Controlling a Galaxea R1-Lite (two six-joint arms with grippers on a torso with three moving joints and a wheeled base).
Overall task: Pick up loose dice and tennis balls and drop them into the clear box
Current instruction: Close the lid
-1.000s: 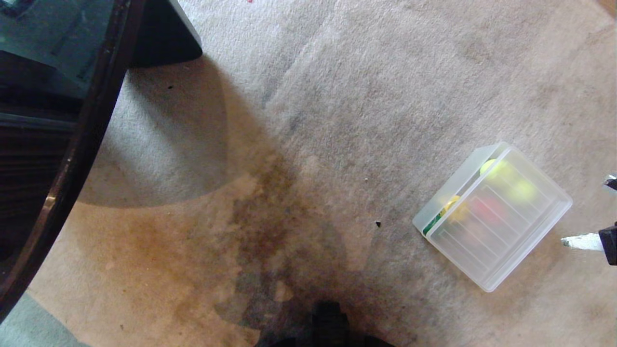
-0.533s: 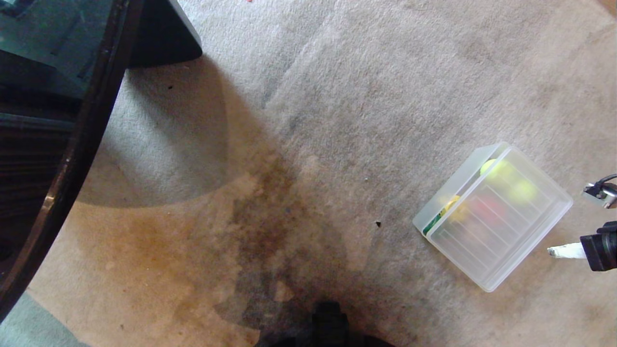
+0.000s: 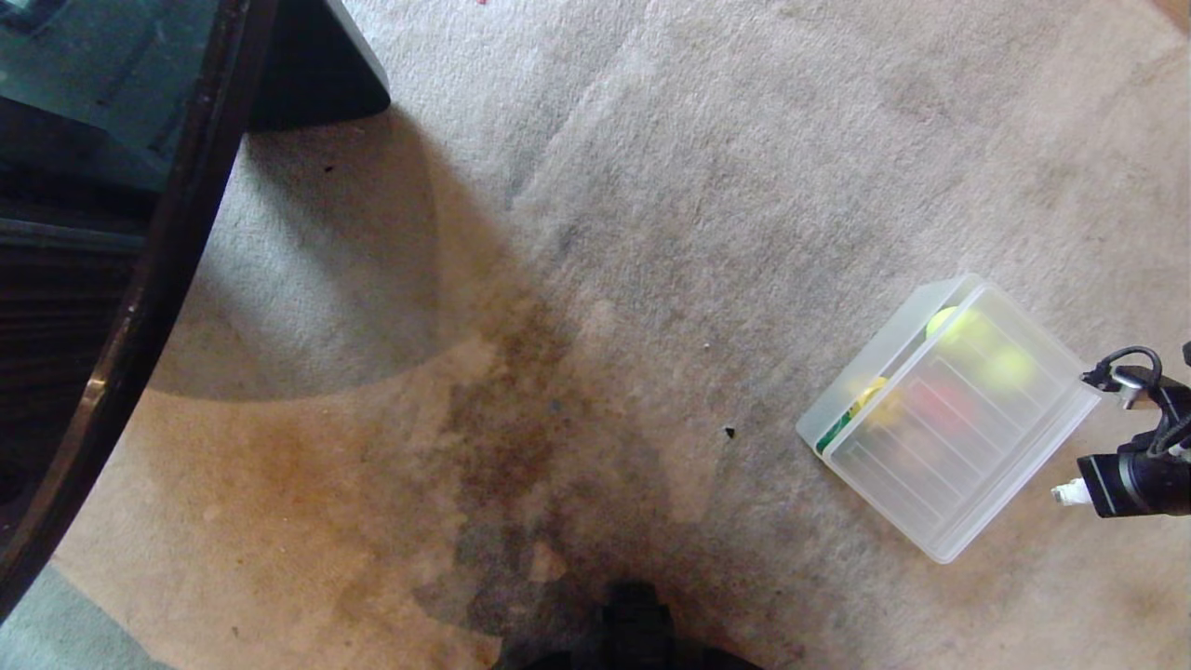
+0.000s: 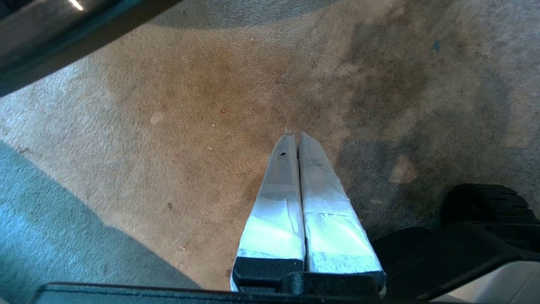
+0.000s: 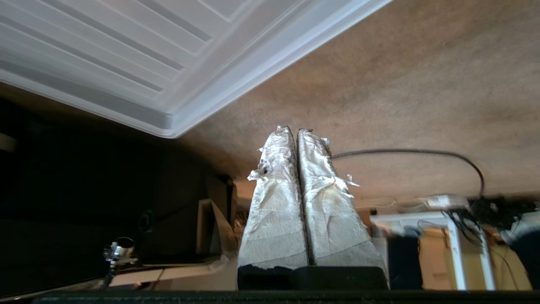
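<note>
- One broad carpet (image 3: 707, 186) fills the floor below me, pale grey further out and stained brown and dark nearer my base.
- A dark, glossy piece of furniture with a curved edge (image 3: 140, 307) stands at my far left and throws a rounded shadow on the carpet.
- The clear box (image 3: 949, 419) sits on the carpet to my right, turned at an angle, with the ribbed clear lid (image 3: 968, 465) lying on top of it.
- Through the frosted plastic I make out the two tennis balls (image 3: 977, 340) side by side toward the far corner of the box.
- The dice show only as blurred patches inside: a red one (image 3: 940, 405) near the middle, a yellow one (image 3: 875, 395) beside it, and a strip of green (image 3: 835, 433) against the near-left wall; a beige one I cannot make out.
- My right gripper (image 5: 295, 131) is just beside the box's right side, above the carpet, its taped fingers (image 5: 276, 202) pressed together on nothing; in the wrist view a corner of the lid lies close to the tips.
- My left gripper (image 4: 294, 135) hangs over the stained carpet near my base, its taped fingers (image 4: 325, 202) also closed and empty.
- A small dark speck (image 3: 729, 432) lies on the carpet left of the box.
</note>
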